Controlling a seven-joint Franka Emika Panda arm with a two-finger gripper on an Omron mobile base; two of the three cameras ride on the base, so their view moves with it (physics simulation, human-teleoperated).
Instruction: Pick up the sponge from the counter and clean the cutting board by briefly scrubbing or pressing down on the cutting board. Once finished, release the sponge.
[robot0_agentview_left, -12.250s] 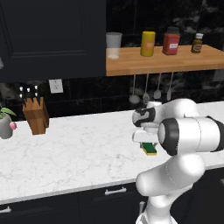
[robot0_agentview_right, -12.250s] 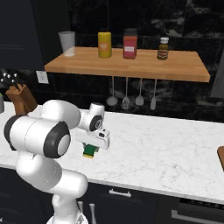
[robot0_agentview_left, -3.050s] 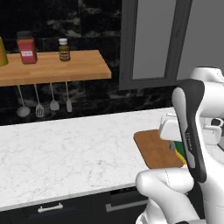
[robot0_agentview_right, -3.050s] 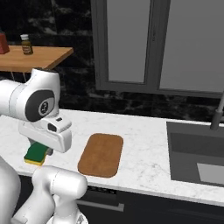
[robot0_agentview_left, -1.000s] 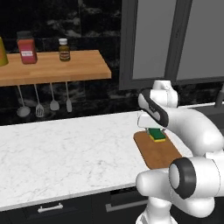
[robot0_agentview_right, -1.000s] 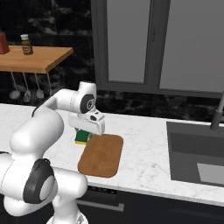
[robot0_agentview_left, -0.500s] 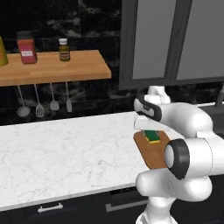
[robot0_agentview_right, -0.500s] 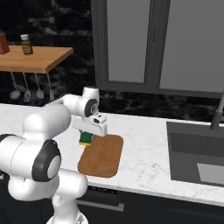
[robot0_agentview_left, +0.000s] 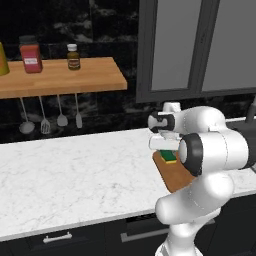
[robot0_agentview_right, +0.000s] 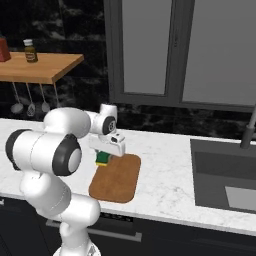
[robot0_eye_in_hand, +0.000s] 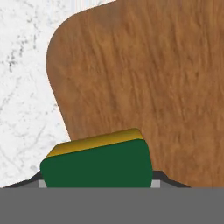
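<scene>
My gripper (robot0_agentview_right: 105, 154) is shut on the sponge (robot0_agentview_right: 103, 158), a dark green layer over yellow foam. The sponge (robot0_agentview_left: 169, 156) is low over the far corner of the brown wooden cutting board (robot0_agentview_left: 177, 176), on the side toward the shelf. I cannot tell whether it touches the wood. In the hand view the sponge (robot0_eye_in_hand: 98, 164) sits between the fingertips (robot0_eye_in_hand: 40, 182), with the cutting board (robot0_eye_in_hand: 153, 78) spread close beneath it and the white marble counter (robot0_eye_in_hand: 22, 87) beside it. From the right base view the cutting board (robot0_agentview_right: 117, 180) lies flat on the counter (robot0_agentview_right: 165, 165).
A sink (robot0_agentview_right: 225, 175) with a faucet (robot0_agentview_right: 248, 131) is set into the counter right of the board. A wooden wall shelf (robot0_agentview_left: 65, 77) carries jars, and utensils (robot0_agentview_left: 50, 115) hang under it. My own elbow (robot0_agentview_left: 215, 150) stands over the board's near side.
Over the last second the sponge has shifted a little further onto the board's corner in my shut gripper, and my arm has folded in closer. The base has stayed put.
</scene>
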